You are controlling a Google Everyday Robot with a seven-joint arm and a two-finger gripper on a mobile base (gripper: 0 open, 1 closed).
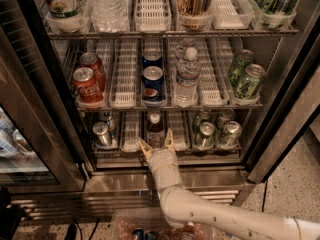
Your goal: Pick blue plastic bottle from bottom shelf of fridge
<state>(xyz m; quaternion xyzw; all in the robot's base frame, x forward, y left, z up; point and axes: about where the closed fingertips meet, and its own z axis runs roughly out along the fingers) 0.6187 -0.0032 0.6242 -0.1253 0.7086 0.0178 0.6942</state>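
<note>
The blue plastic bottle (154,129) stands in the middle lane of the bottom shelf (170,147) of the fridge (280,89); it has a white cap, a dark body and a pale label band. My gripper (156,144) is open right in front of it, one finger at each side of the bottle's lower body, at the shelf's front edge. The white arm reaches up from the lower right.
Silver cans (102,132) stand to the left of the bottle and green cans (216,131) to the right. The shelf above holds Coke cans (86,81), Pepsi cans (152,80), a clear water bottle (187,76) and green cans (246,76). A steel sill (200,179) lies below.
</note>
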